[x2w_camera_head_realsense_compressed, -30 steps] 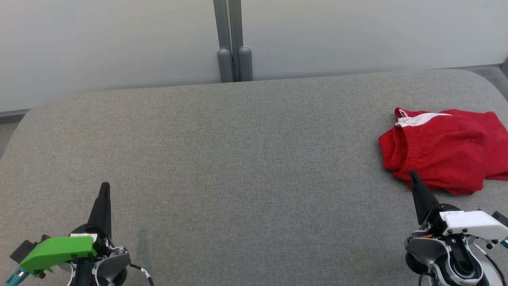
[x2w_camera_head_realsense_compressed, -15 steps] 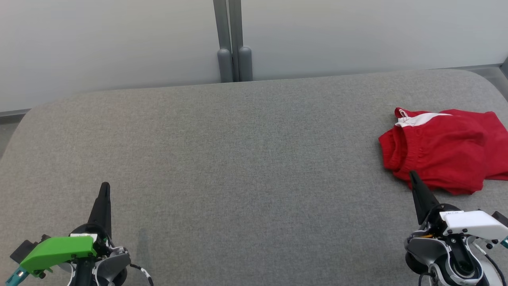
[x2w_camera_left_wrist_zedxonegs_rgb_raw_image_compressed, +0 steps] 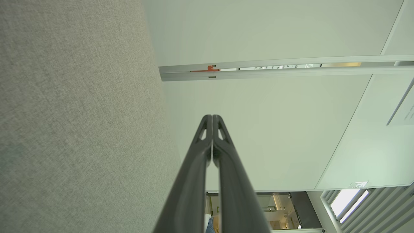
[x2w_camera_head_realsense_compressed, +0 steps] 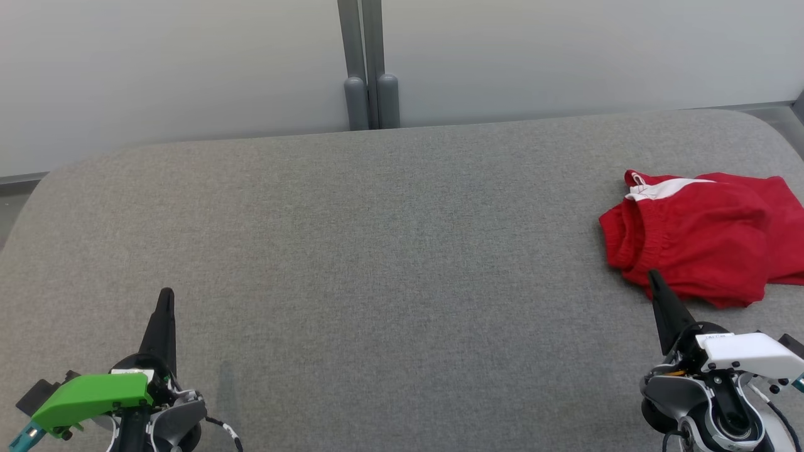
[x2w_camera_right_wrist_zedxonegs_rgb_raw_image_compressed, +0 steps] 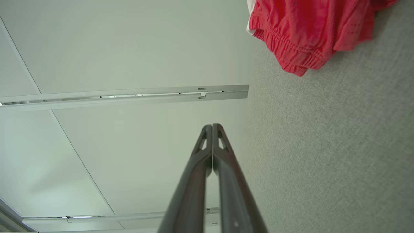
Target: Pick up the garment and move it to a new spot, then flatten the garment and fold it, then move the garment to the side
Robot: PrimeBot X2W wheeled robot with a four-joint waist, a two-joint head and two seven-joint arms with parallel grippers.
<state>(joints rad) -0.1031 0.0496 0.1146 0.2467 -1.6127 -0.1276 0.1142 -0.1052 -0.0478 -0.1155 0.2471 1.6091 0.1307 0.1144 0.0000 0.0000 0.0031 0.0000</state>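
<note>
At the right edge of the grey desk (x2w_camera_head_realsense_compressed: 389, 251) the red shorts (x2w_camera_head_realsense_compressed: 697, 242) lie loosely bunched. Nothing has moved in the last second, so they may wait for pickup or be already put aside. Left tool (x2w_camera_head_realsense_compressed: 166, 298) and right tool (x2w_camera_head_realsense_compressed: 655, 279) are clenched, empty. No readable writing.

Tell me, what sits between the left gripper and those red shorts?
Nothing: in the head view, only bare grey fabric surface stretches from the left gripper to the red shorts.
</note>
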